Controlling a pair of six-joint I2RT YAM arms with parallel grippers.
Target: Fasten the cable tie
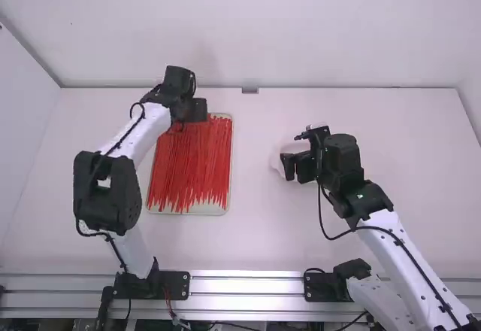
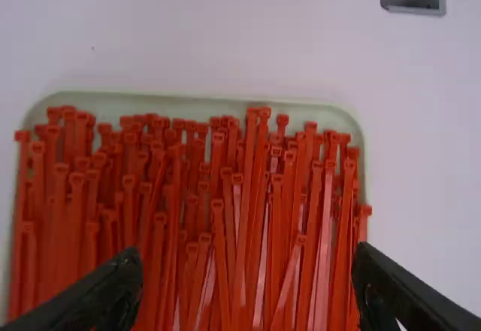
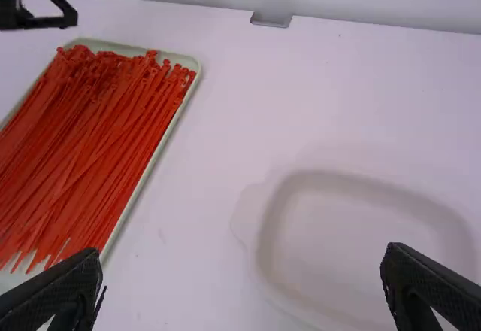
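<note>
Red cable ties sit centre-left; your left gripper hangs spread above them to pick one, right gripper spread over the dish

Left arm: base left of middle, elbow folded back low, forearm stretched forward and rightward, wrist pitched downward. Left gripper: fingers stood wide apart, nothing between them. Right arm: base right of middle, extended forward and leftward, wrist tilted downward. Right gripper: fingers spread wide, nothing held
</note>
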